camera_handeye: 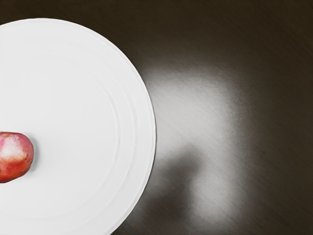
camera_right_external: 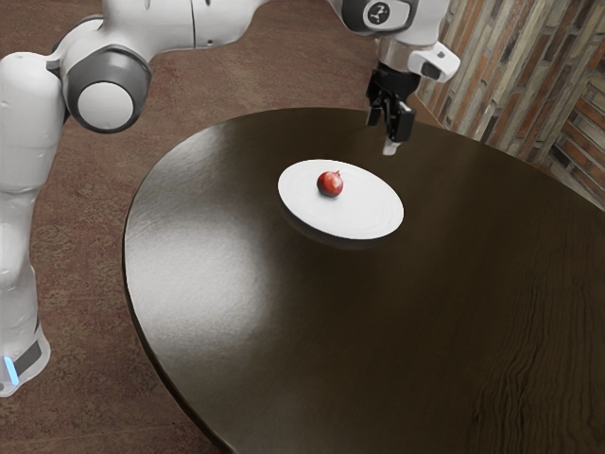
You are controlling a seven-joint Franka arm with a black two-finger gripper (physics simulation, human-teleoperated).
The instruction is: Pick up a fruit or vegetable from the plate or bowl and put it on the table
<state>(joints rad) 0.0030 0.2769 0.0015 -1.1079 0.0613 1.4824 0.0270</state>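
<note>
With the exterior view read as a clock face, 12 o'clock at its top, the fruit (camera_right_external: 330, 183) lies about 8 o'clock from the pincer (camera_right_external: 389, 142), well apart from it. It is red and roundish, with a small crown-like tip pointing toward 1 o'clock. It rests on the plate (camera_right_external: 367, 214), a little off the middle toward 11 o'clock, inside the rim. The plate is white and nearly flat, and sits on the table (camera_right_external: 312, 322) with a dark shadow along its rim around 6 o'clock.

The pincer is up above the table, beyond the plate's rim on its 1 o'clock side, pointing down and slightly tilted. It touches neither the fruit nor the plate. I cannot tell whether it stands wide or narrow. The arm (camera_right_external: 170, 21) rises from about 8 o'clock in the exterior view and crosses its top toward the pincer.

In the wrist view the fruit is partly cut off at the border; its skin is mottled pink and red with a pale patch, and it casts a soft shadow on the plate. Fine rings run just inside the plate's rim. Past the rim lies dark table, with a pale sheen and a blurred dark shape across it. The exterior view shows a sheen too, toward the table's 9 o'clock side.
</note>
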